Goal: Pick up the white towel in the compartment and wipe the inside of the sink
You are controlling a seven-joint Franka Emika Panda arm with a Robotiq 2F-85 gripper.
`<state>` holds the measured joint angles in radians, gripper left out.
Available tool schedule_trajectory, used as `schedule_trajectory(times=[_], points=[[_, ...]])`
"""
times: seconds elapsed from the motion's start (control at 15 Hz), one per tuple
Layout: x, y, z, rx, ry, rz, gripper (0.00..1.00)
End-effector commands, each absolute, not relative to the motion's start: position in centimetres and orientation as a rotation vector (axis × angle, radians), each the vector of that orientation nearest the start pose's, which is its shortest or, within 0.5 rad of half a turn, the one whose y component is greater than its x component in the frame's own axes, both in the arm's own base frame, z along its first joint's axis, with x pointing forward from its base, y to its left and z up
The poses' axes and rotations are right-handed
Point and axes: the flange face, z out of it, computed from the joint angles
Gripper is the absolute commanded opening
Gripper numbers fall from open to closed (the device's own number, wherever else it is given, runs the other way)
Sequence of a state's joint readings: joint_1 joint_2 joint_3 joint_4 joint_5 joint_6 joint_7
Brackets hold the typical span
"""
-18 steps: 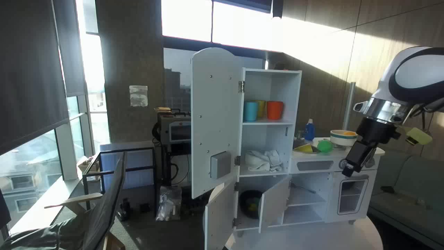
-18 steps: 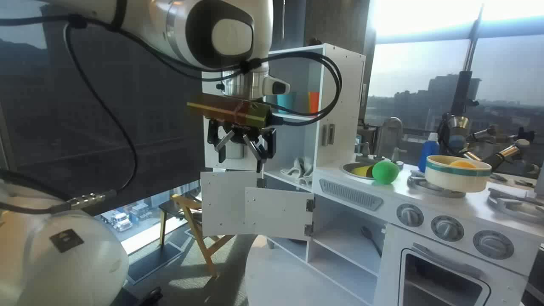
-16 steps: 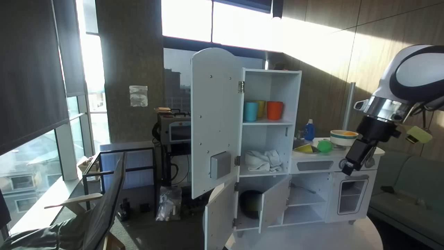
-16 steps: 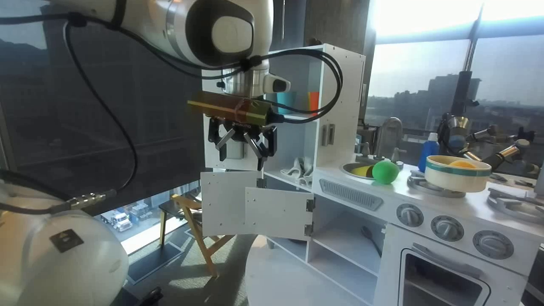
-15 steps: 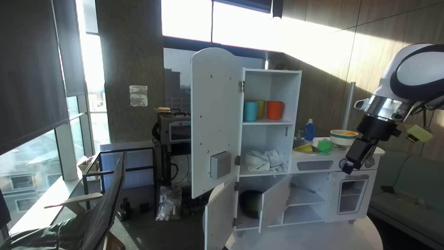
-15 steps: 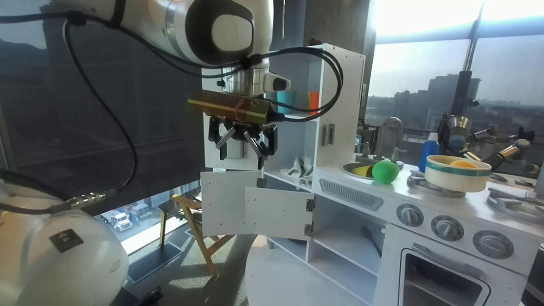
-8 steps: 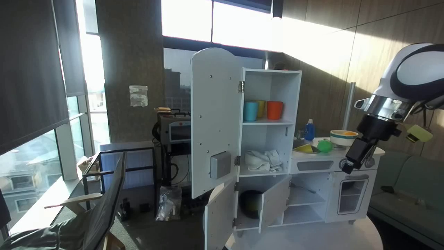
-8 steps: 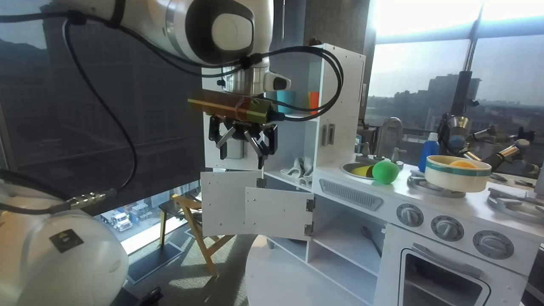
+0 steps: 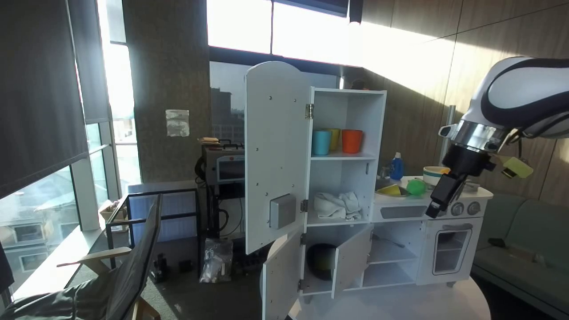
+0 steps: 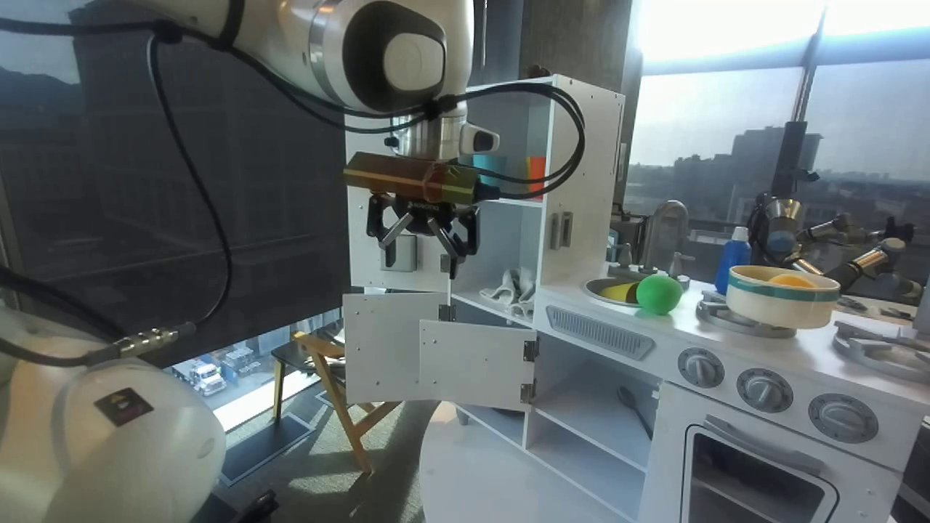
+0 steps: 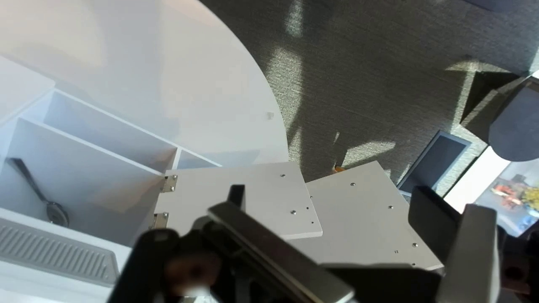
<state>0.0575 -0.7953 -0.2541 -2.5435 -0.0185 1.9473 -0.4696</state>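
Note:
The white towel [image 9: 338, 206] lies crumpled in the middle compartment of the tall white cabinet; it also shows in an exterior view [image 10: 511, 289]. The sink [image 10: 594, 288] is set in the counter right of the cabinet, with a yellow thing inside; its rim also shows in an exterior view [image 9: 403, 192]. My gripper [image 10: 421, 264] is open and empty, pointing down in the air in front of the cabinet, apart from the towel. It also shows in an exterior view [image 9: 432, 211]. In the wrist view the spread fingers [image 11: 334, 208] stand above the open lower doors.
The tall door [image 9: 275, 155] and two lower doors [image 9: 281, 275] [image 9: 352, 261] stand open. Cups, one of them orange [image 9: 352, 141], stand on the upper shelf. A green ball [image 10: 659, 294], blue bottle [image 10: 734, 260] and cream bowl [image 10: 781, 309] are on the counter.
The arm and gripper have moved a little left in an exterior view, and a little right and up in an exterior view. The gripper stays open. The towel has not moved.

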Motion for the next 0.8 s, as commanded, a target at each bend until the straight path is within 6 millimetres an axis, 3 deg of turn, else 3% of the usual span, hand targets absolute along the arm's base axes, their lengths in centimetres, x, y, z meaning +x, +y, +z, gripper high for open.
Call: schedule_trajectory(times=[0.0, 0.27, 0.4, 0.53, 0.73], points=[[40.6, -7.9, 54.8, -2.962, -0.601, -0.417, 1.00], [47.7, -8.3, 54.5, -2.958, -0.536, -0.635, 1.00], [50.5, -8.4, 53.1, -2.930, -0.441, -0.795, 1.00], [52.2, -7.7, 51.0, -2.887, -0.398, -0.864, 1.00], [52.8, -5.3, 47.9, -2.838, -0.431, -0.800, 1.00]])
